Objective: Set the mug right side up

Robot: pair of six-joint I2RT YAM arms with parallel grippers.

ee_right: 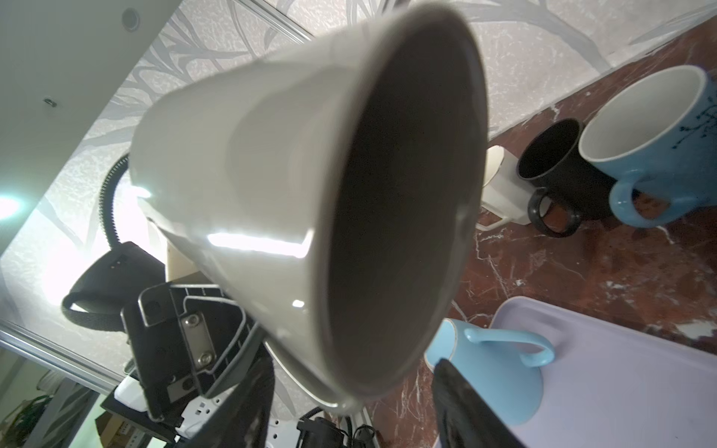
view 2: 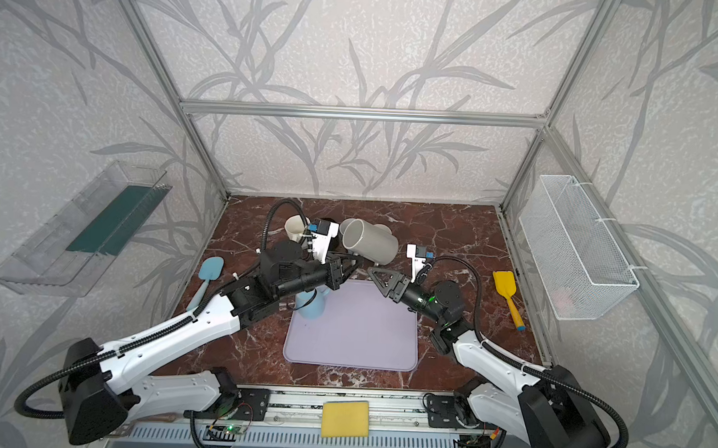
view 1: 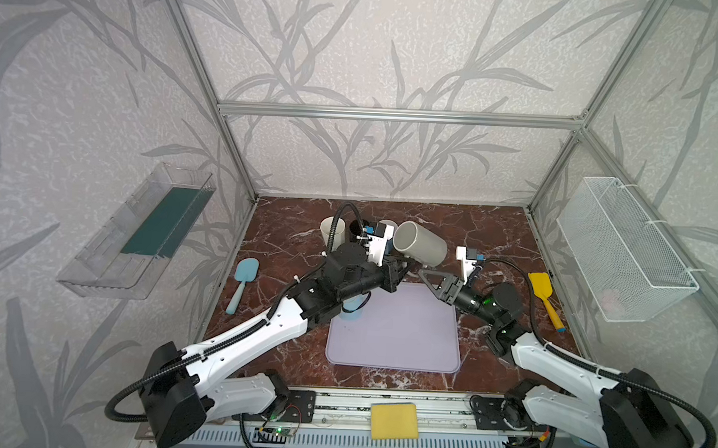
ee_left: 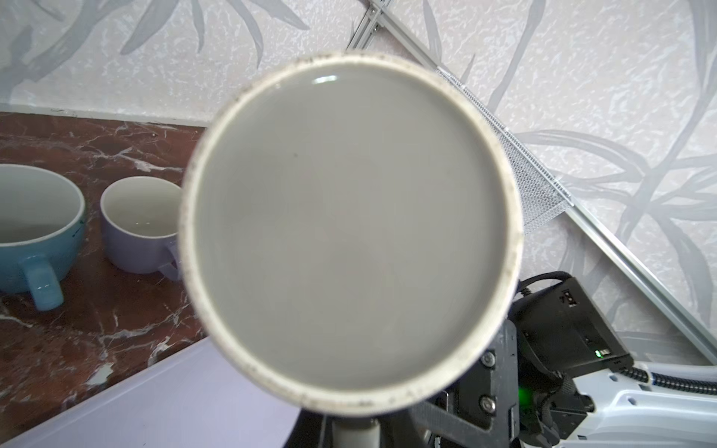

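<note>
A grey mug (view 1: 422,245) (view 2: 372,243) hangs on its side above the far edge of the lilac mat (view 1: 394,334). Its base (ee_left: 349,229) faces the left wrist camera, and its dark mouth (ee_right: 403,201) faces the right wrist camera. My left gripper (view 1: 404,265) (ee_left: 355,436) is shut on the mug's handle (ee_left: 355,428) from below. My right gripper (view 1: 424,274) (ee_right: 357,419) stands open just under the mouth end. The rim's lowest part lies between its two fingers (ee_right: 465,411) with a gap on each side.
A light blue mug (view 1: 351,313) (ee_right: 492,372) stands on the mat's far-left corner under my left arm. Several cups (ee_left: 139,225) (ee_right: 558,170) cluster at the back. A blue spatula (view 1: 242,282) lies left, a yellow one (view 1: 545,297) right. A wire basket (view 1: 626,249) hangs on the right wall.
</note>
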